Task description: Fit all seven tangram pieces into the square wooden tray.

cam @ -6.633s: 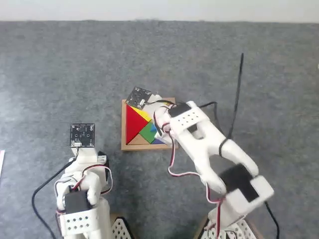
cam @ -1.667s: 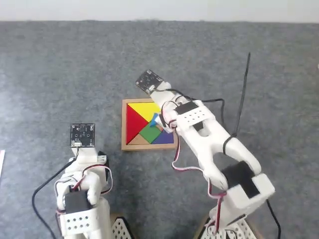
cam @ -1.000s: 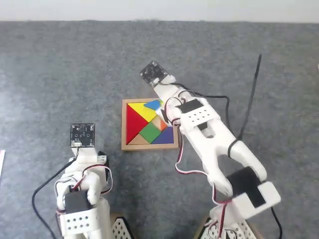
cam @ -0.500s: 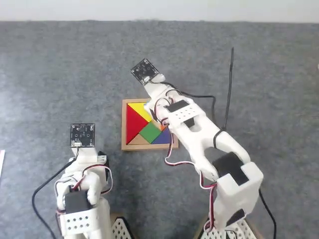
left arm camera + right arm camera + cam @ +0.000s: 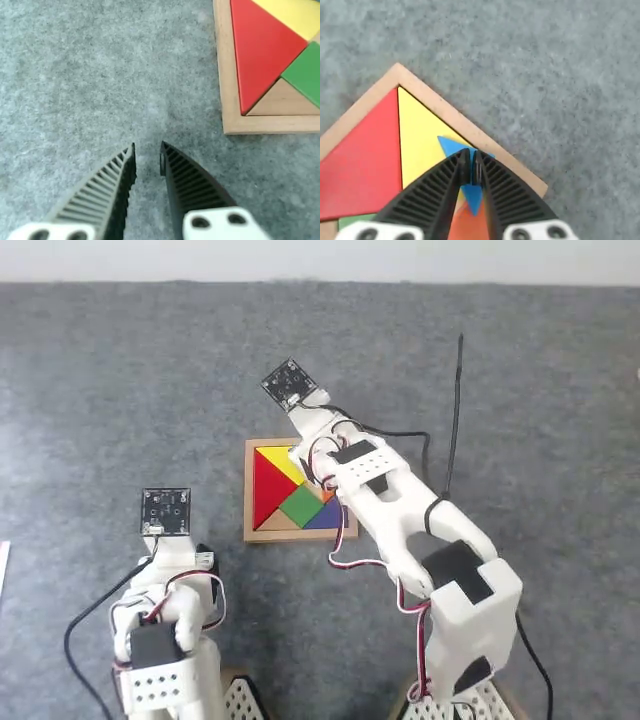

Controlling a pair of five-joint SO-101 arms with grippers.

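Right hand [image 5: 470,167] is placed over the far right corner of the wooden tray [image 5: 248,495], fingers clamped on the blue triangle [image 5: 452,150]. The middle of the blue triangle is covered by the fingers, with one point seen above the fingertips and another below them. In the right wrist view it overlaps the yellow triangle [image 5: 420,135] and reaches the tray rim. Whether it lies flat or is held clear of the pieces cannot be told.

The orange piece [image 5: 465,222] is glimpsed between the fingers, mostly hidden, so its shape cannot be made out. The red triangle [image 5: 260,50] is seated against the tray's left side, touching the yellow triangle along one edge. The green piece [image 5: 299,506] is seated at the middle and a purple piece [image 5: 330,518] at the near right. In the high view the right part of the tray is covered by the right arm. A triangular patch of bare wood [image 5: 282,100] is seen at the near left corner of the tray, between the red triangle and the rim.

Left hand [image 5: 147,146] is held low over the grey desk [image 5: 120,370], fingers slightly apart with nothing between them, near the tray's near left corner and outside it. The tray is cut off by the frame edge in the left wrist view.
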